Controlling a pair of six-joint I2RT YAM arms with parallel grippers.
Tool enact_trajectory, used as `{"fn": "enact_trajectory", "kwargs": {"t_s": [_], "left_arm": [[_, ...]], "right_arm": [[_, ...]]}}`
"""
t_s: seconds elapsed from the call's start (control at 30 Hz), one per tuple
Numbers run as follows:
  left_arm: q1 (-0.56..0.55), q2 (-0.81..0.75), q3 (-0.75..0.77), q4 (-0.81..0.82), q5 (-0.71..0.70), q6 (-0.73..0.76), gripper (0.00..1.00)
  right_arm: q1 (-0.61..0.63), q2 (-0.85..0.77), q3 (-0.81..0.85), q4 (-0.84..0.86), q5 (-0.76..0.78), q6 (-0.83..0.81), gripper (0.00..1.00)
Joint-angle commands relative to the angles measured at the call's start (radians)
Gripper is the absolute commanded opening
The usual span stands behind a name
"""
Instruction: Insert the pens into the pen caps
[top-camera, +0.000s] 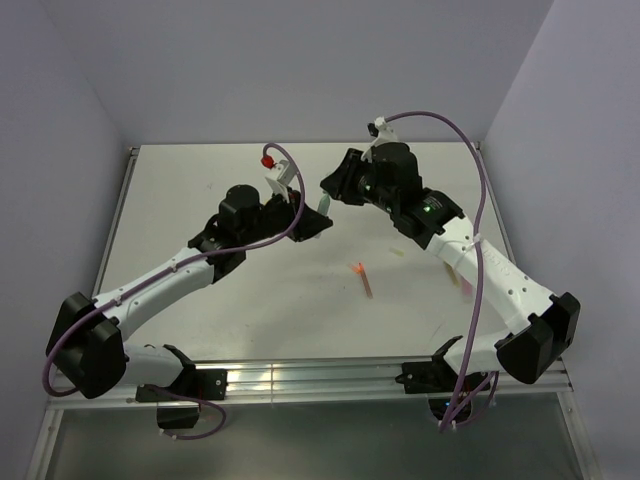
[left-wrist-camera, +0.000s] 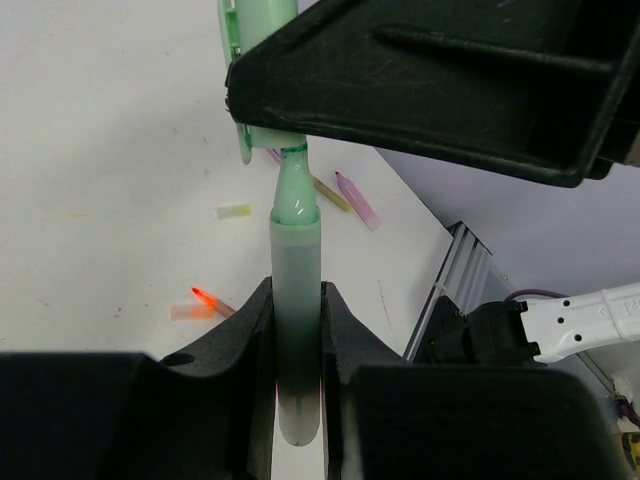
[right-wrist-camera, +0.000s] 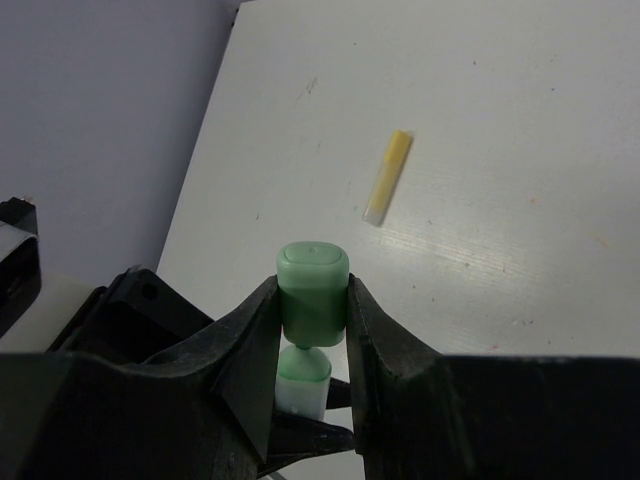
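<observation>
My left gripper (left-wrist-camera: 297, 310) is shut on a mint-teal pen (left-wrist-camera: 296, 262), which stands up between its fingers. The pen's tip meets the mouth of a mint green cap (left-wrist-camera: 258, 40). My right gripper (right-wrist-camera: 312, 300) is shut on that cap (right-wrist-camera: 313, 290), with the pen's end (right-wrist-camera: 303, 385) just below it. In the top view both grippers (top-camera: 312, 222) (top-camera: 336, 190) meet above the table's middle, with the pen (top-camera: 325, 205) between them. An orange-red pen (top-camera: 362, 279) lies on the table. A yellow pen (right-wrist-camera: 388, 175) lies far off in the right wrist view.
In the left wrist view the orange-red pen (left-wrist-camera: 208, 300) lies beside a pale orange stub (left-wrist-camera: 190, 312). A small yellow cap (left-wrist-camera: 234, 211), an olive-yellow stick (left-wrist-camera: 331, 194) and a purple piece (left-wrist-camera: 358, 201) lie beyond. The table's metal rail (top-camera: 330, 380) runs along the near edge.
</observation>
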Motion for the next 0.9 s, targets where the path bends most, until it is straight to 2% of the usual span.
{"fn": "enact_trajectory", "kwargs": {"t_s": [0.0,0.5,0.87], "left_arm": [[-0.003,-0.051,0.038,0.032,-0.017,0.023,0.0],[0.023,-0.097,0.006,0.072,-0.017,0.0,0.0],[0.036,-0.127,-0.008,0.08,-0.023,-0.003,0.0]], "right_arm": [[0.015,-0.017,-0.027,0.028,0.011,0.006,0.0],[0.061,-0.066,-0.078,0.076,-0.055,0.056,0.0],[0.09,-0.104,-0.101,0.062,-0.023,0.048,0.0]]}}
